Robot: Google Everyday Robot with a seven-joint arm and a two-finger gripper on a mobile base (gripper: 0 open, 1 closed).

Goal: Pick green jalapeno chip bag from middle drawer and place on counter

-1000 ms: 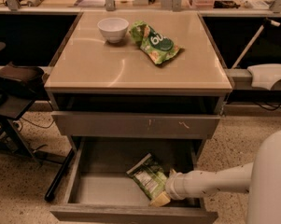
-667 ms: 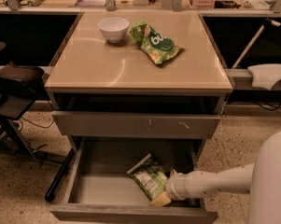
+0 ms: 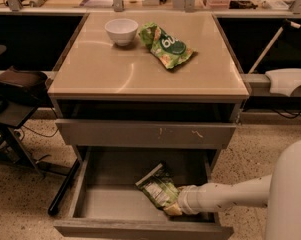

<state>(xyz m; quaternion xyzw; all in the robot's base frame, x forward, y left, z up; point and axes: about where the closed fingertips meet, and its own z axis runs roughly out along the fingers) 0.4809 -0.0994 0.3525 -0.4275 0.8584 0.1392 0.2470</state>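
Note:
The green jalapeno chip bag (image 3: 157,186) lies in the open middle drawer (image 3: 105,204), right of its centre, crumpled, with its white printed panel facing up. My gripper (image 3: 173,208) reaches into the drawer from the right on a white arm and sits at the bag's near right end, touching it. The tip of the gripper is in view. The counter (image 3: 115,71) is the glossy beige top of the grey cabinet, above the drawers.
On the counter stand a white bowl (image 3: 121,31) and another green bag with a round dark logo (image 3: 167,45). A shut drawer front with pale scratches (image 3: 145,134) overhangs the open drawer. A dark chair (image 3: 15,84) stands at the left.

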